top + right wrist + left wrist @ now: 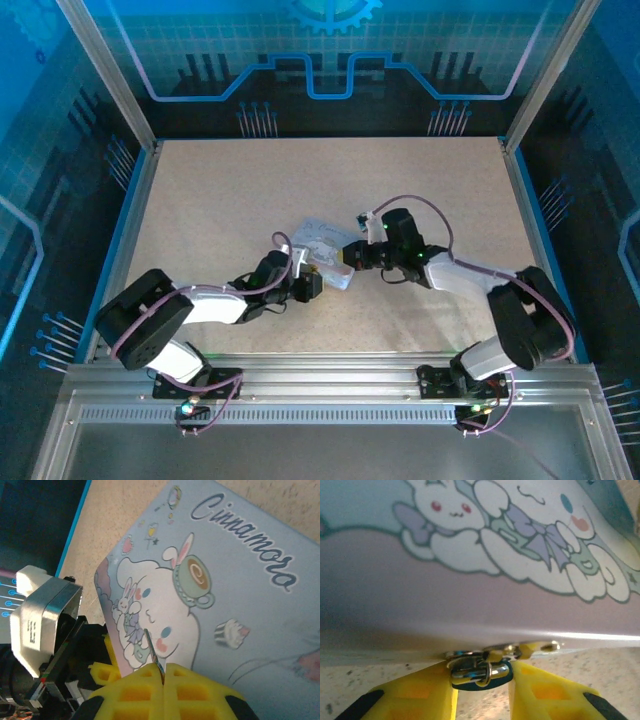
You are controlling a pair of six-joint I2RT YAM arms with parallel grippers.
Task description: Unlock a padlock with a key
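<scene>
A speckled beige table [200,200] is sitting inside a blue-lit enclosure, and from above both arms are reaching toward the pale tin [322,236] at its middle. The left gripper [312,285] is working at the tin's near edge and the right gripper [352,256] is coming in at its right side.

In the left wrist view the yellow fingers [420,700] are closing on the padlock [480,672] from both sides. Its dark body and shiny shackle are hanging at the hasp under the tin's printed wall, and the shackle is looking closed.

In the right wrist view that arm's own yellow fingers [200,695] are pressing together on the key [153,652], whose thin blade is poking up across the cartoon lid and not entering any keyhole.

So only one grasp is looking done — key in hand, lock still to be steadied. What is remaining after that is the harder half: lining the blade up with the keyhole, sliding it in, turning it and freeing the shackle
</scene>
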